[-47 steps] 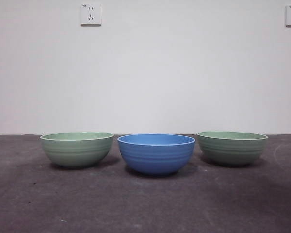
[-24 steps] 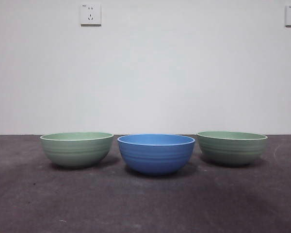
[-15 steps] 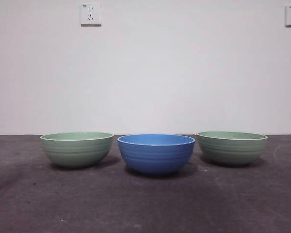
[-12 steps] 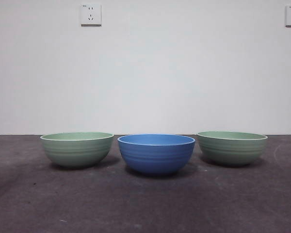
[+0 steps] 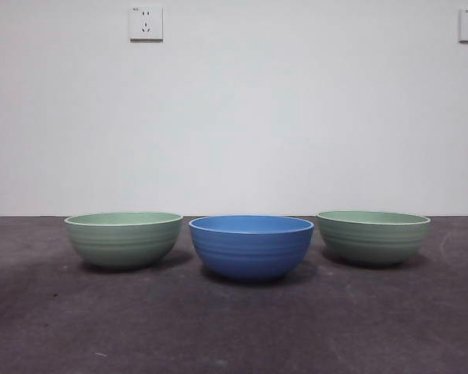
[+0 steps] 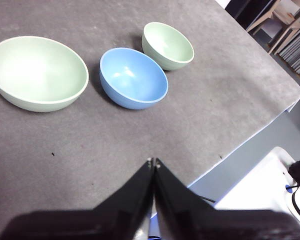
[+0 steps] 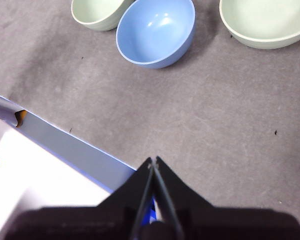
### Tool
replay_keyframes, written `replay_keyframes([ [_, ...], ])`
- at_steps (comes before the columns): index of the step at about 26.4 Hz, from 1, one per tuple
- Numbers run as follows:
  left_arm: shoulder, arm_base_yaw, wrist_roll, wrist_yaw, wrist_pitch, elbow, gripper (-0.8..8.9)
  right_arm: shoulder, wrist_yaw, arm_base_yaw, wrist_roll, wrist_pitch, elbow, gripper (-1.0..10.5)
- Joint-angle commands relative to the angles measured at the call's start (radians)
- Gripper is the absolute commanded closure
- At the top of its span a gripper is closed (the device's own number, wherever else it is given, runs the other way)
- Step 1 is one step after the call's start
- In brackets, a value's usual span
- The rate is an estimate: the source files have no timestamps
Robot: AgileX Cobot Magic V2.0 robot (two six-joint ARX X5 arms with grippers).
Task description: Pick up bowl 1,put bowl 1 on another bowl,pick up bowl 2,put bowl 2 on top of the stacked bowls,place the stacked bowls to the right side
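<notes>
Bowl 1 (image 5: pixel 124 240), blue bowl (image 5: pixel 251 246), bowl 2 (image 5: pixel 373 236) — all empty, unstacked.

The front view sits low, level with the table (image 5: pixel 234 327), close to the blue bowl (image 5: pixel 251 247) and facing a white wall (image 5: pixel 234 117). Each wrist camera looks steeply down from above the table's near edge, over its own pincer, left (image 6: pixel 152 162) and right (image 7: pixel 153 161). All three views share the row of bowls.
</notes>
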Motion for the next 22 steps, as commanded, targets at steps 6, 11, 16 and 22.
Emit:
replay_keyframes([
  [6, 0.024, -0.031, 0.013, 0.002, 0.005, 0.001, 2.97, 0.002, 0.000, 0.002, 0.020, 0.010, 0.003, 4.5],
  [11, 0.052, -0.036, 0.002, 0.001, 0.017, 0.002, 3.00, 0.010, 0.000, 0.002, 0.029, 0.011, 0.003, 3.4],
  [16, 0.083, -0.036, -0.016, -0.005, 0.036, 0.018, 3.00, 0.028, 0.004, 0.002, 0.048, 0.020, 0.003, 3.5],
  [22, 0.099, -0.036, -0.015, -0.047, 0.036, 0.055, 3.01, 0.097, 0.044, 0.002, 0.105, 0.118, 0.003, 3.5],
])
